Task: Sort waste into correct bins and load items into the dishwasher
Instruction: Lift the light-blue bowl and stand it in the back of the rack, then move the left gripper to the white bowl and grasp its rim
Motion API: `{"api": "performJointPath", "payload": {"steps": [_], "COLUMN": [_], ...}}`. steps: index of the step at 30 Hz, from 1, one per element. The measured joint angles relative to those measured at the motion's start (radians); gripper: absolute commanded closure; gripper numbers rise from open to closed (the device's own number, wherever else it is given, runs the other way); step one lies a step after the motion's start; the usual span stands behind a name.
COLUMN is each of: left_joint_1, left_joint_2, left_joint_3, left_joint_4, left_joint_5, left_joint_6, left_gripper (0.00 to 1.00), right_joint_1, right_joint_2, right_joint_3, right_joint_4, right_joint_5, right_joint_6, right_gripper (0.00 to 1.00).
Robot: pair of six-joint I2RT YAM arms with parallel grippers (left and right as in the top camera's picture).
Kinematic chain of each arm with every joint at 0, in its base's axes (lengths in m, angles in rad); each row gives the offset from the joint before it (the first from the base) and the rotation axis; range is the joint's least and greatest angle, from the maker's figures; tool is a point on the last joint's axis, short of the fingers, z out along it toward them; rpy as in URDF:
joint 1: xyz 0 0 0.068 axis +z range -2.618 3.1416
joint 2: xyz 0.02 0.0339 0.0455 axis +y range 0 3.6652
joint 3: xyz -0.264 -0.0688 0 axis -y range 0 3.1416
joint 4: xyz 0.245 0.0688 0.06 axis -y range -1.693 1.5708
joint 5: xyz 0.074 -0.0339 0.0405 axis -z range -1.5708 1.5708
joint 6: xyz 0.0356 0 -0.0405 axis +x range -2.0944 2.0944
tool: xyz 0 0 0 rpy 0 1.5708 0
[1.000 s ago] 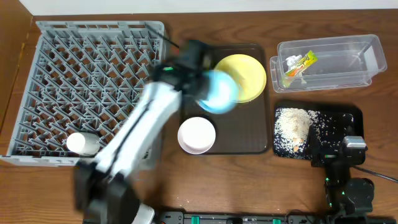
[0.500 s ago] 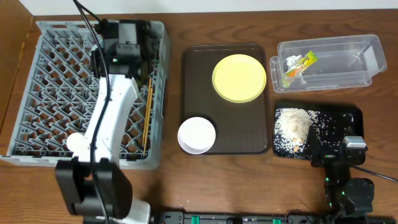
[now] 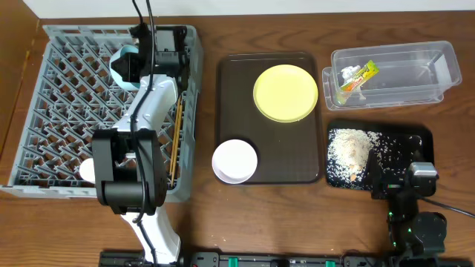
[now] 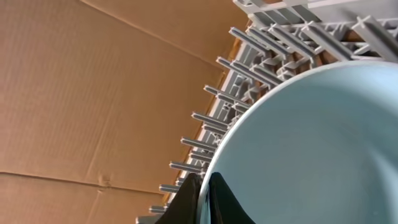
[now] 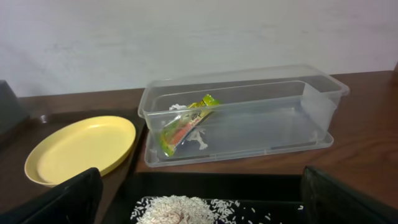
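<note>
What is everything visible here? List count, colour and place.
dish rack: one, grey, left
blue bowl: one, light blue, rack's far end
chopsticks: one pair, wooden, inside rack
cup: one, white, rack's near end
serving tray: one, brown, centre
plate: one, yellow, on serving tray
white bowl: one, white, serving tray's near-left corner
tub: one, clear, far right
wrapper: one, green-yellow, inside tub
black tray: one, black, near right
rice crumbs: many, white, on black tray
left jaws: pair, black, shut on blue bowl's rim
right jaws: pair, black, open, by black tray

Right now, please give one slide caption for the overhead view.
Left gripper holds the light blue bowl over the grey dish rack; yellow plate and white bowl sit on the brown tray.
</note>
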State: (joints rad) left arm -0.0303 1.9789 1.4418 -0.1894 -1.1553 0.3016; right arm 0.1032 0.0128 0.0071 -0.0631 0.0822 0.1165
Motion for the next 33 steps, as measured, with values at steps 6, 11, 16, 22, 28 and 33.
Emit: {"api": "performJointPath", "payload": {"steps": [6, 11, 16, 22, 28, 33], "left_joint_1": [-0.003, -0.006, -0.045, -0.079, -0.100, -0.169], "left_joint_2": [0.008, 0.010, 0.012, 0.013, 0.013, 0.011], "left_joint_3": [0.000, 0.000, 0.000, -0.029, -0.030, -0.042], "left_joint_4": [0.007, 0.024, 0.025, 0.013, -0.048, -0.293], "left_joint_5": [-0.037, -0.065, -0.078, -0.092, -0.101, -0.013], "left_joint_6": [0.018, 0.047, 0.052, 0.055, 0.029, -0.080], "left_gripper": [0.92, 0.93, 0.93, 0.91, 0.66, 0.59], "right_joint_1": [0.000, 0.000, 0.000, 0.000, 0.000, 0.000], "right_joint_2": [0.000, 0.000, 0.000, 0.000, 0.000, 0.000], "right_joint_3": [0.000, 0.000, 0.000, 0.000, 0.000, 0.000], "right_joint_4": [0.000, 0.000, 0.000, 0.000, 0.000, 0.001], "right_joint_5": [0.000, 0.000, 0.000, 0.000, 0.000, 0.000], "right_joint_6": [0.000, 0.000, 0.000, 0.000, 0.000, 0.000], "right_gripper": [0.01, 0.01, 0.01, 0.01, 0.01, 0.01]}}
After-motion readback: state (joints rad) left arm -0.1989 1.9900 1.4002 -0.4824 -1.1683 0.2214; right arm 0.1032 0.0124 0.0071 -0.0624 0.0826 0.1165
